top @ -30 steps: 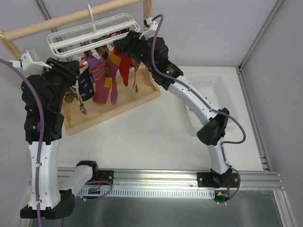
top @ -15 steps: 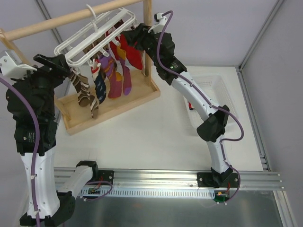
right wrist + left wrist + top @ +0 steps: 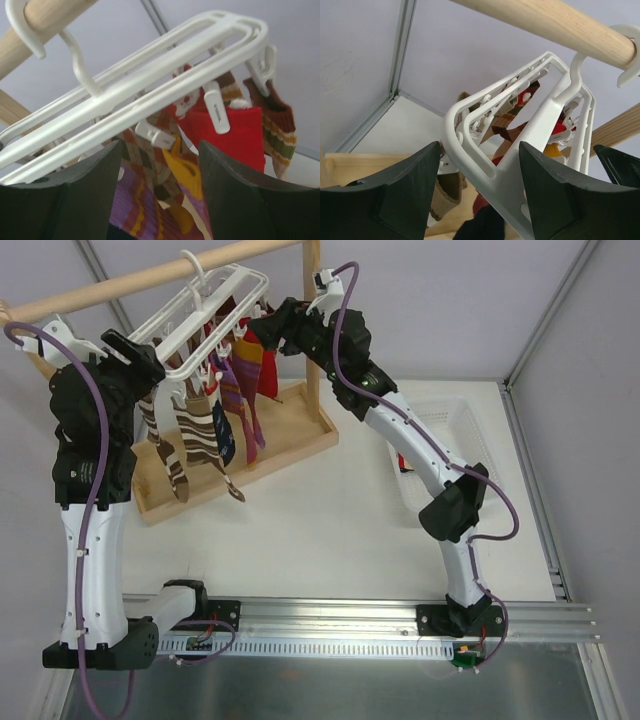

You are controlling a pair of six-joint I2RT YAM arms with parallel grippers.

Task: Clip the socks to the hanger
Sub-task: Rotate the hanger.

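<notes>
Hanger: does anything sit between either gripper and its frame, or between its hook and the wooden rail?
Nothing visible does. The hook of the hanger is already over the wooden rail. Its frame passes between the open fingers of the left gripper and shows unobstructed just above the open right gripper.

Robotics lab test cell, not a home. Left arm (image 3: 95, 570) and right arm (image 3: 415, 450) were bolted to a slotted aluminium rail (image 3: 350, 615) at the near edge of a white tabletop (image 3: 320, 530). Plain grey panels (image 3: 440, 300) set in metal struts (image 3: 553, 315) boxed the bench in. Purple cables (image 3: 514, 520) ran loose along the arms, and an exposed circuit board (image 3: 466, 661) sat by the rail. The only domestic bits looked like props: wooden stand (image 3: 290, 435), hanger (image 3: 215, 310) with socks (image 3: 250, 370), mesh basket (image 3: 470, 425).
</notes>
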